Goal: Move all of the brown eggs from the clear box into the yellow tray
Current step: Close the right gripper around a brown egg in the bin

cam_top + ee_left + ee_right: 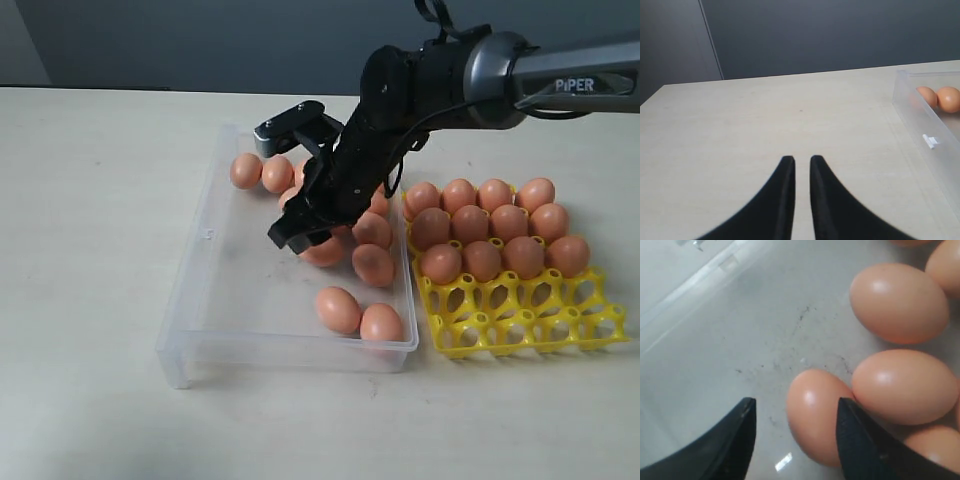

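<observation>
Straddling one brown egg (816, 415) with spread, empty jaws, the right gripper (795, 407) hangs over the middle of the clear box (192, 300) beside the yellow tray (520, 322); the smooth, brittle shell likely needs gentle pinching across its middle.

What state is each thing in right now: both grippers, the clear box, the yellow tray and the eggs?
Right gripper: jaws open, one egg between them.
Left gripper: jaws shut, holding nothing, over the table.
Clear box: uncovered, partly full.
Yellow tray: back three rows filled, front cups empty.
Brown eggs: whole, no cracks visible.
</observation>
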Available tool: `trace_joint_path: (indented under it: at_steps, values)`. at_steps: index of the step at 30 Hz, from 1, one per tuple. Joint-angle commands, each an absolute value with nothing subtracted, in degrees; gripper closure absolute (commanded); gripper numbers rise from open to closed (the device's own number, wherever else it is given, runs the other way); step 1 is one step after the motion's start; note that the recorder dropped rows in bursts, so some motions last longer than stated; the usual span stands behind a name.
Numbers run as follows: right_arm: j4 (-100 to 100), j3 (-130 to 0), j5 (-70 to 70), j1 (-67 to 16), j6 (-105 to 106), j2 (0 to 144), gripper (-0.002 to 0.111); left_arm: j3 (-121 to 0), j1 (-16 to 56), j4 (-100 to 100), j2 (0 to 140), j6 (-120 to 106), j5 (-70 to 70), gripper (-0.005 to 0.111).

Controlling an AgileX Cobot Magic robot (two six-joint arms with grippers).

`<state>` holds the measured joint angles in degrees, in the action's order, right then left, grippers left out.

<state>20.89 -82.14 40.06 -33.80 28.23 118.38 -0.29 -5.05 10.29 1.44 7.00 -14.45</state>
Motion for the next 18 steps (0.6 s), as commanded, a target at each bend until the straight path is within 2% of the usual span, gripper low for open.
trace_joint_path:
  at_steps: [1,18]
  values:
    - [18.46,-82.59,39.00,-33.72,29.95,119.56,0.060,0.00,-5.02,10.16,1.50,7.05,-13.74,0.094]
    - [17.23,-82.59,38.63,-33.72,29.95,120.69,0.060,0.00,-5.02,10.16,1.50,7.05,-13.74,0.094]
